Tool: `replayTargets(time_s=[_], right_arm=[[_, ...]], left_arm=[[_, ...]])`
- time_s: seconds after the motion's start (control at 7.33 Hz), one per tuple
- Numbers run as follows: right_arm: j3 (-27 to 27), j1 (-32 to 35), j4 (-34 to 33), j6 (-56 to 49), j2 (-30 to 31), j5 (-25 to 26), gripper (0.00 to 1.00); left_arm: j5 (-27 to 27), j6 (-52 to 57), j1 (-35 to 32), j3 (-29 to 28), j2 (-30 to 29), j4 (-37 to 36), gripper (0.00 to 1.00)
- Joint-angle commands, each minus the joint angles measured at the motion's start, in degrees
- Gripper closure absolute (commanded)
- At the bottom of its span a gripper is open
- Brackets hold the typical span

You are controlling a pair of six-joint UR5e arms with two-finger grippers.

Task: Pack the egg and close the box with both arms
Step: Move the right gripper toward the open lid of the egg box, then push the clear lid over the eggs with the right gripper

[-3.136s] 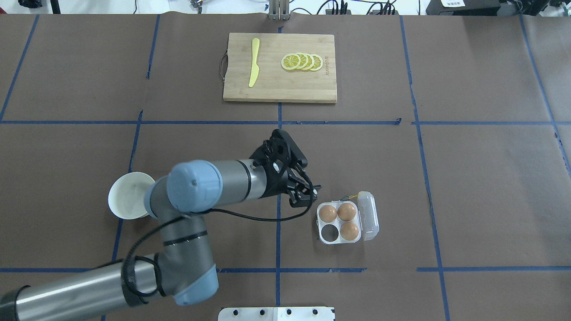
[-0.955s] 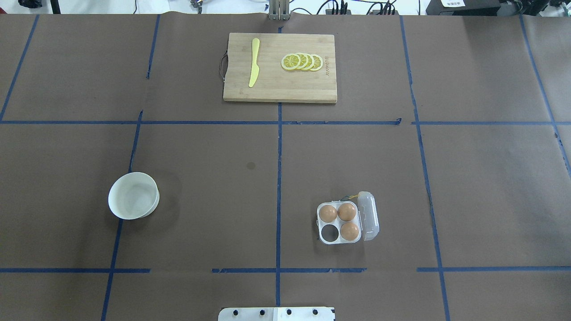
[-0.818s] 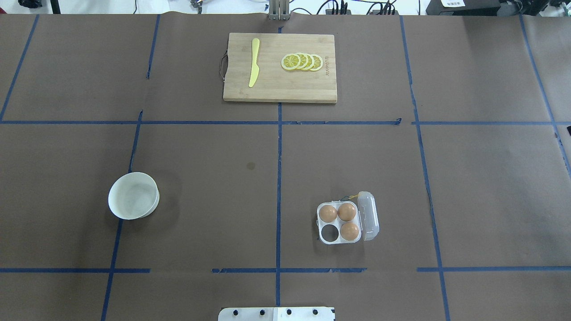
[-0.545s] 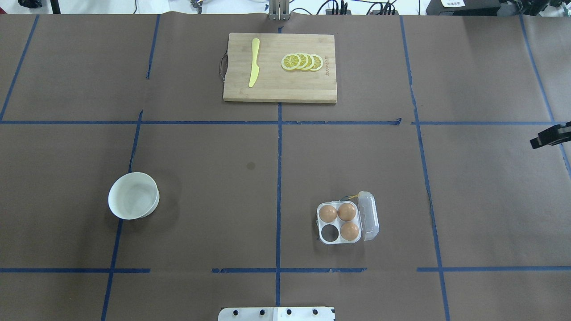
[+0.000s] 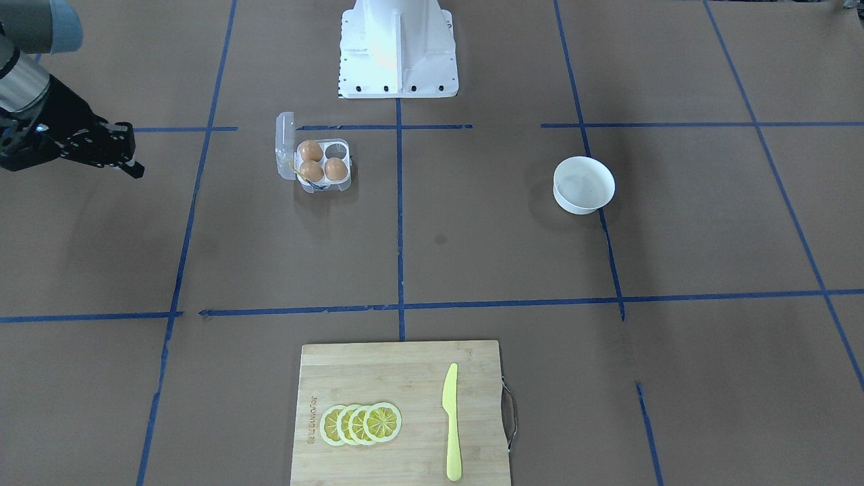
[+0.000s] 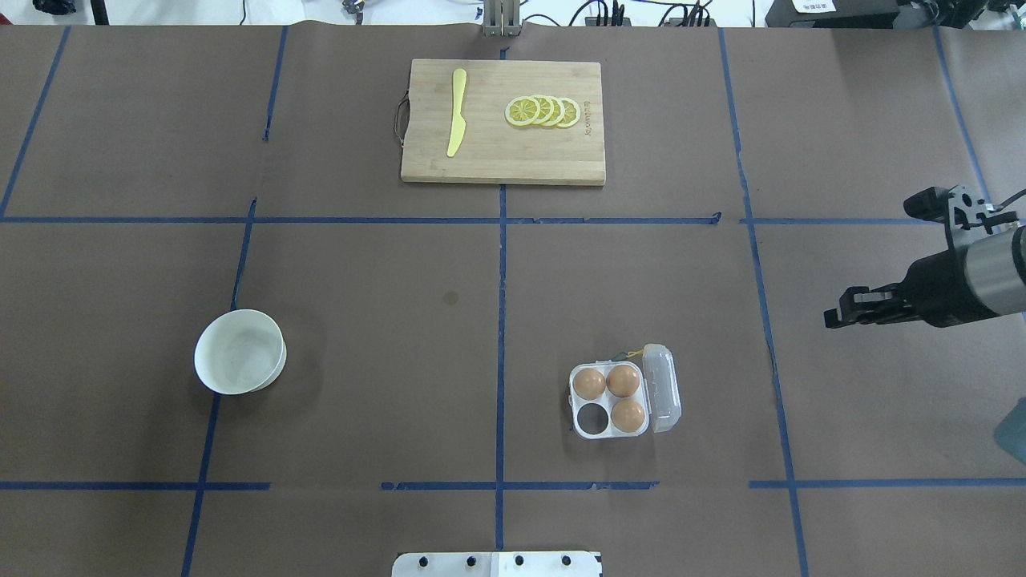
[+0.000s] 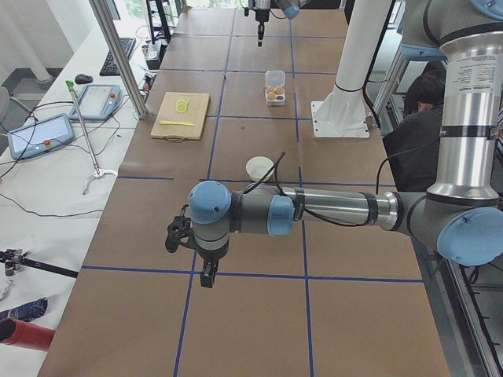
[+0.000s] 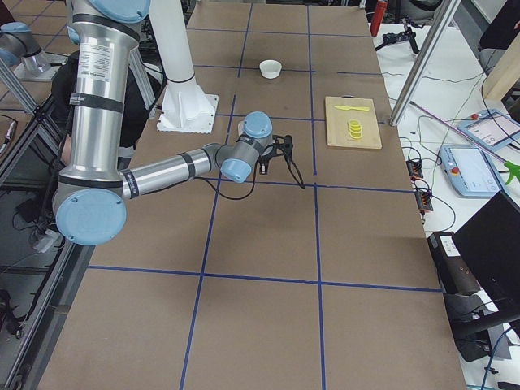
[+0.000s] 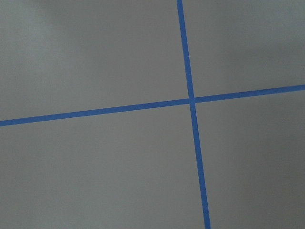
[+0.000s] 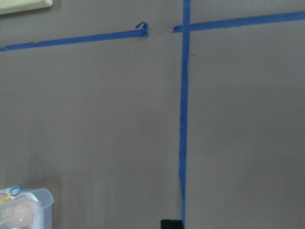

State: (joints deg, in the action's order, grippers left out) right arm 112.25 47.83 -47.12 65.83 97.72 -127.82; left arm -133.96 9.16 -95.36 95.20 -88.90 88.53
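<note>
Now: the box (image 6: 593, 419) sits on the counter (image 6: 385, 336), in the robot's right half and toward the robot's edge. Its lid (image 6: 663, 390) stands raised along its right side. Three eggs (image 6: 623, 381) sit in three of its four cups: both far ones and the near-right one. You see the right pincer (image 6: 838, 314) hanging over the counter well apart from the box, farther right and farther out, tips aimed inward. It is nearly closed. The left pincer (image 7: 206, 276) points down beyond the white bowl (image 6: 239, 357), well apart from the box; you cannot tell whether it is parted or closed.
</note>
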Motion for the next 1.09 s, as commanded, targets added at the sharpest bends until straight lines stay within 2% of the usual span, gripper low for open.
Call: replayTargets(time_s=[0.0,0.14,0.27,0.41,0.55,0.68,0.95], right_arm=[[-0.2,-9.5,3.5,9.6,-4.6,8.1,0.95],[-0.3,-14.2,2.8,10.1,-7.4,12.7,0.95],[-0.2,-16.9,2.3,13.2,-9.9,14.4,0.92],[-0.5,-21.3,1.9,15.3,-13.0,19.1,0.92],[-1.1,-22.8,-2.6,15.8,-18.0,21.4,0.91],[-1.5,-22.9,-7.4,16.2,-21.7,21.5,0.90],[-1.0,-22.4,-8.6,16.1,-22.1,21.1,0.83]], left_arm=[[-0.1,0.2,0.1,0.1,-0.1,0.8,0.00],[-0.1,0.2,0.2,0.0,0.0,1.8,0.00],[-0.1,0.2,0.2,0.1,-0.1,2.1,0.00],[-0.1,0.2,0.3,0.2,-0.2,2.1,0.00],[-0.2,0.2,0.3,0.2,-0.3,2.1,0.00],[-0.2,0.2,0.3,0.2,-0.3,2.2,0.00],[-0.9,0.2,0.3,0.2,-0.3,2.1,0.00]])
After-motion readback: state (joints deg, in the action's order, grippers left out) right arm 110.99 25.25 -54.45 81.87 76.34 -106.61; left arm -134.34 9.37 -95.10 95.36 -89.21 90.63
